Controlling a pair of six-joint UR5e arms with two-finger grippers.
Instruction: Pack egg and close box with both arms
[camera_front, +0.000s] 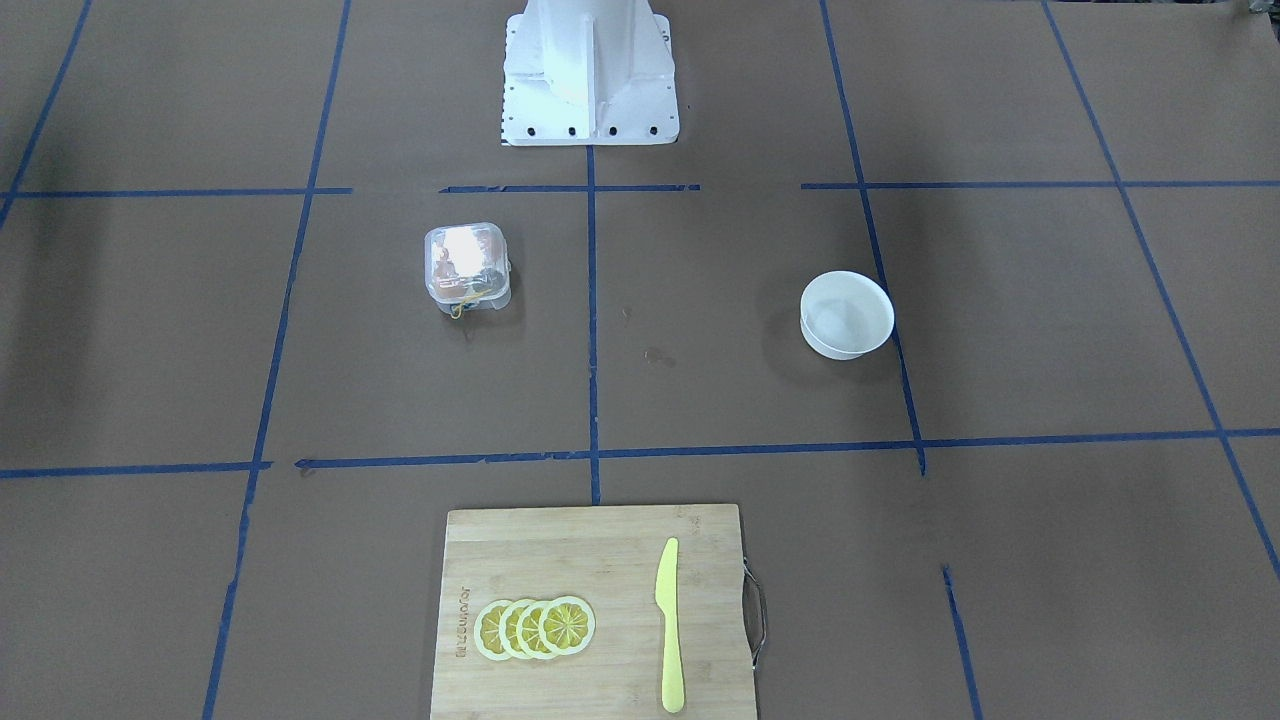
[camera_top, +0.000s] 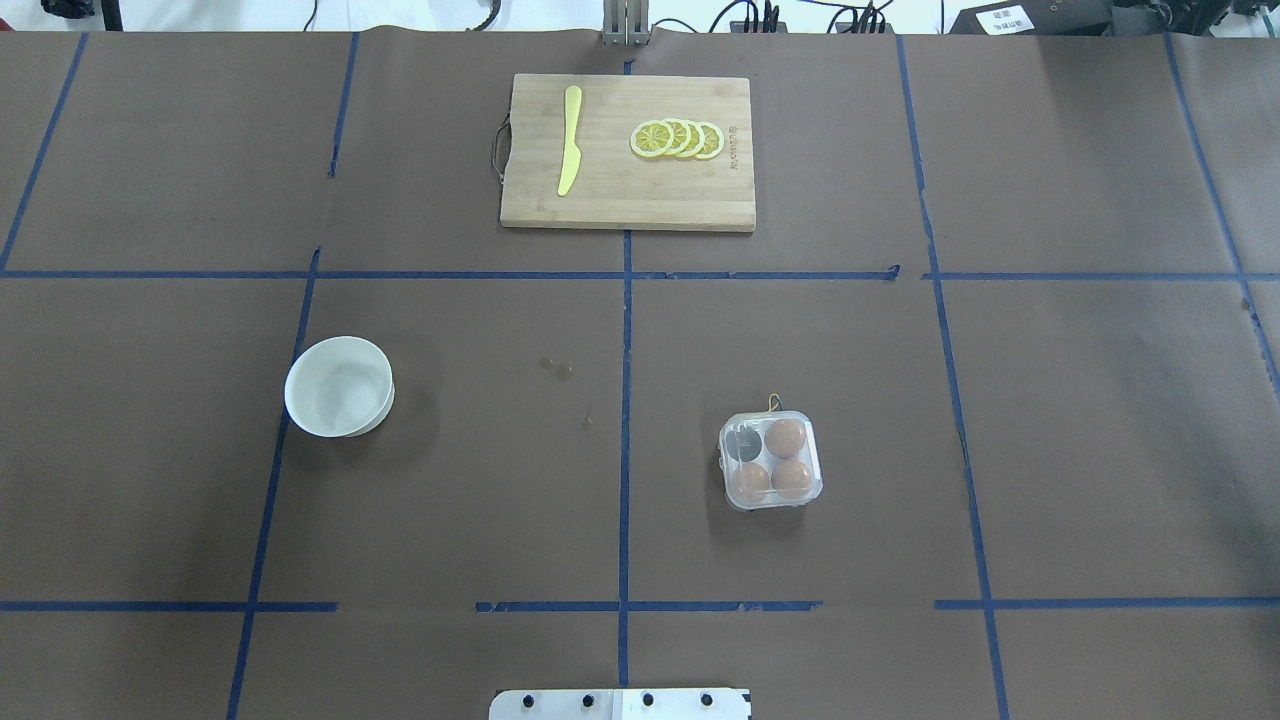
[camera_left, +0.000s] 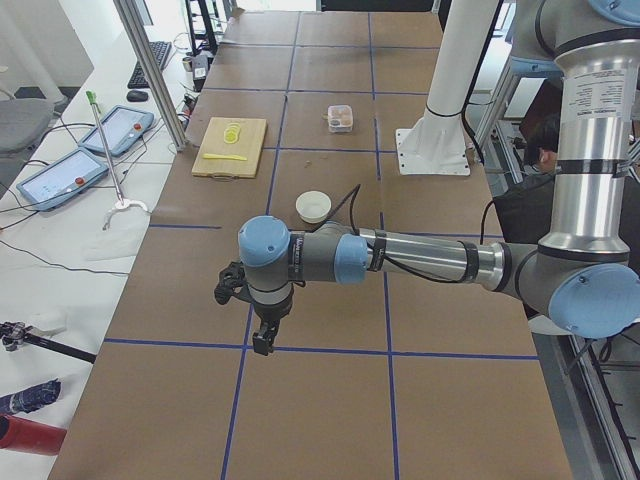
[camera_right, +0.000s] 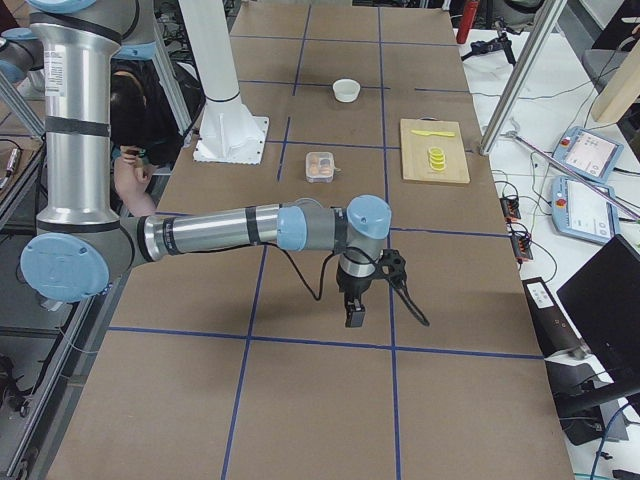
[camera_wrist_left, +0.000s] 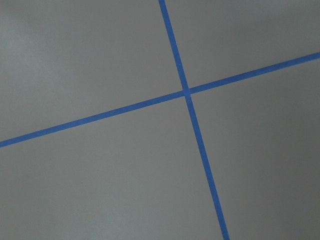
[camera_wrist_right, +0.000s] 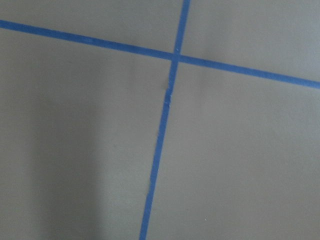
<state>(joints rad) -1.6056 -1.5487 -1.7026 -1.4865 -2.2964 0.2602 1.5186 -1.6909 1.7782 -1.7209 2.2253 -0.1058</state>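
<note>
The clear box (camera_top: 770, 460) sits right of the table's centre line, its yellow string at the far edge; it also shows in the front view (camera_front: 467, 265). Three tan-brown eggs lie in its cups: one (camera_top: 786, 437), another (camera_top: 792, 478) and a third (camera_top: 750, 482). The fourth cup looks dark and empty. The lid is down. My left gripper (camera_left: 262, 335) hangs over bare table far on the left end; my right gripper (camera_right: 354, 310) hangs far on the right end. I cannot tell whether either is open. Both wrist views show only brown paper and blue tape.
A white bowl (camera_top: 340, 386) stands empty left of centre. A wooden cutting board (camera_top: 628, 205) at the far edge carries a yellow knife (camera_top: 569, 140) and lemon slices (camera_top: 677, 139). The white pedestal (camera_front: 590, 75) stands at the robot side.
</note>
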